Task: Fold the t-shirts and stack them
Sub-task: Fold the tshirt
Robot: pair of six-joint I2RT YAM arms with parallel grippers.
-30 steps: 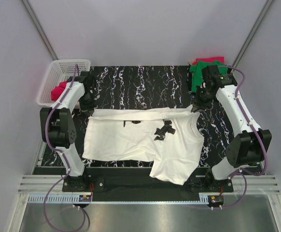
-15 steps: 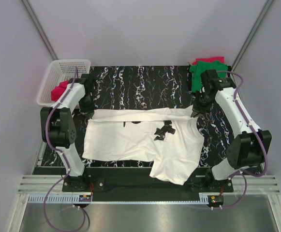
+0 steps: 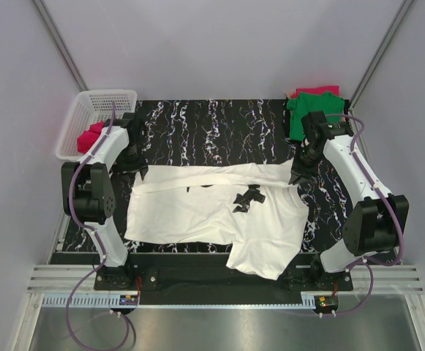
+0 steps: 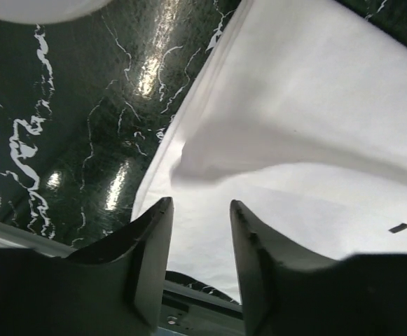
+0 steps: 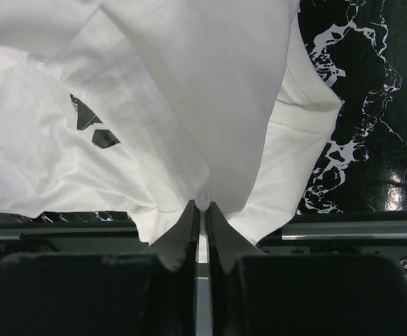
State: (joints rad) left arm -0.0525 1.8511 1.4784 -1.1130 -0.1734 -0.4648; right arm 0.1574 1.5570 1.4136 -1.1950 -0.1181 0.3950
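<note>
A white t-shirt lies spread over the black marbled table, its far edge folded partway toward the near side. My left gripper hovers at the shirt's far-left corner. In the left wrist view that gripper is open with nothing between its fingers, and the white cloth lies just beyond them. My right gripper is at the far-right corner. The right wrist view shows it shut on a pinched fold of the white t-shirt. A folded green t-shirt lies at the far right.
A pinkish-red cloth peeks out behind the green shirt. A white plastic basket stands at the far-left corner with a red cloth in it. The table's near edge borders a metal rail.
My left gripper has opened and let go of the white shirt's far-left corner, which has dropped. The right gripper has moved slightly nearer while still pinching the cloth.
</note>
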